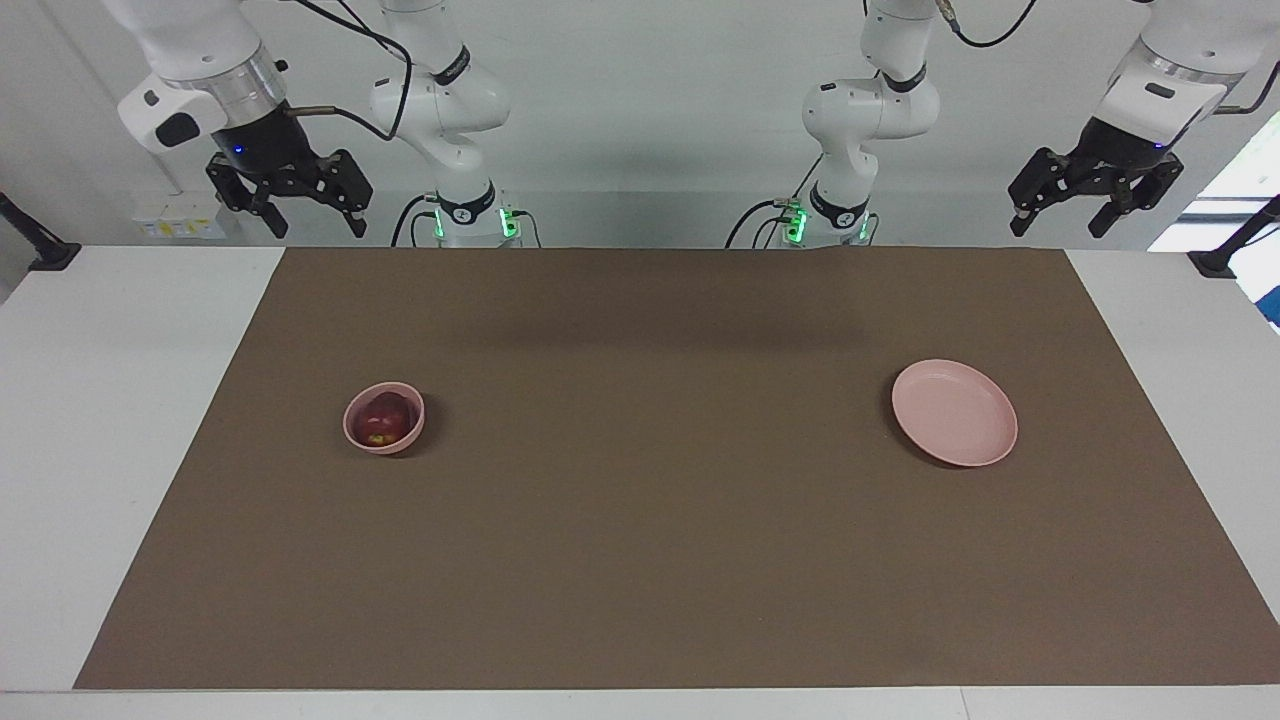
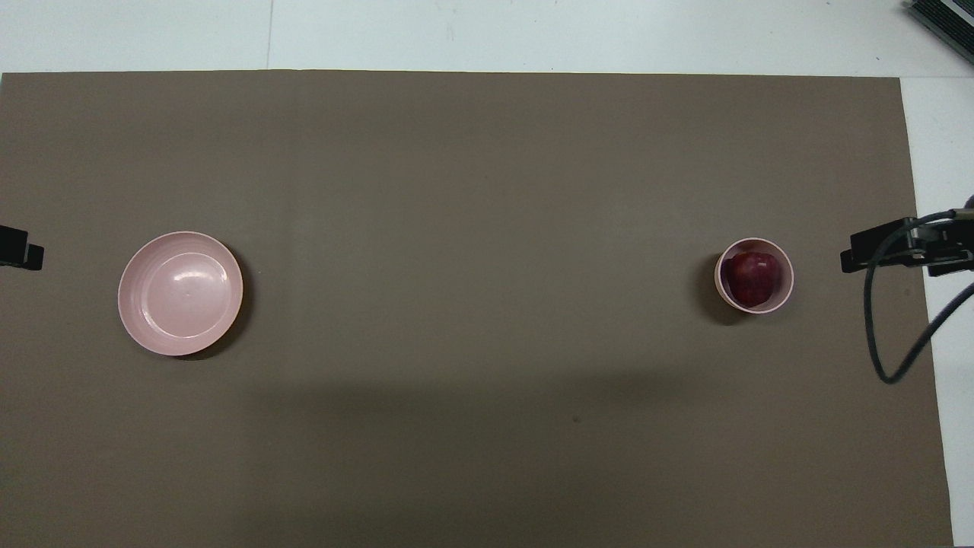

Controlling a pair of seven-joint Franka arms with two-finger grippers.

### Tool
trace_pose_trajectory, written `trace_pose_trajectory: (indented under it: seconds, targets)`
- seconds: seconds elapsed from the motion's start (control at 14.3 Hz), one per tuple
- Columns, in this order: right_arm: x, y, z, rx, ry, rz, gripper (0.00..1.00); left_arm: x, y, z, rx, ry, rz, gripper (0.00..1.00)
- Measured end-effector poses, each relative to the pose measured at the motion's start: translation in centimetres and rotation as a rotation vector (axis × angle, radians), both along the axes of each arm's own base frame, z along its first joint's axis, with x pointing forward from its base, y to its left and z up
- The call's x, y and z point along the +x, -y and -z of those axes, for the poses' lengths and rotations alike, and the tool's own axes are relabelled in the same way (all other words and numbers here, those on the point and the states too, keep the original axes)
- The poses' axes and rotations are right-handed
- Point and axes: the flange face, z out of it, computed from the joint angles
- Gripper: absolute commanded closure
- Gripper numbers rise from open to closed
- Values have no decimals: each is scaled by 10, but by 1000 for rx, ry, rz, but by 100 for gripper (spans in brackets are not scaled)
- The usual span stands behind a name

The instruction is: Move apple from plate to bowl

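Grippers first, from my seat: the right gripper (image 1: 290,205) hangs high over the right arm's end of the table, fingers spread and empty, at about eleven o'clock from the bowl (image 1: 384,417) in the facing view. My left gripper (image 1: 1092,200) waits raised over the left arm's end, fingers also apart. Apple (image 1: 383,418) sits inside the bowl, well clear of both sets of fingers. Plate (image 1: 954,412) lies bare toward the left arm's end.
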Motion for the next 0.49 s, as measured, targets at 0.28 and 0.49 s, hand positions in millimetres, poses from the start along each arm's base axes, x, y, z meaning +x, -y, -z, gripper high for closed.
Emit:
trace_pose_trajectory:
  seconds: [0.28,0.49]
  targets:
    - [-13,9,19,-23,-14,9,0,0,0,0,0,0,0,0]
    - [-21,22,19,-23,-16,28,0,0,0,0,0,0,0,0]
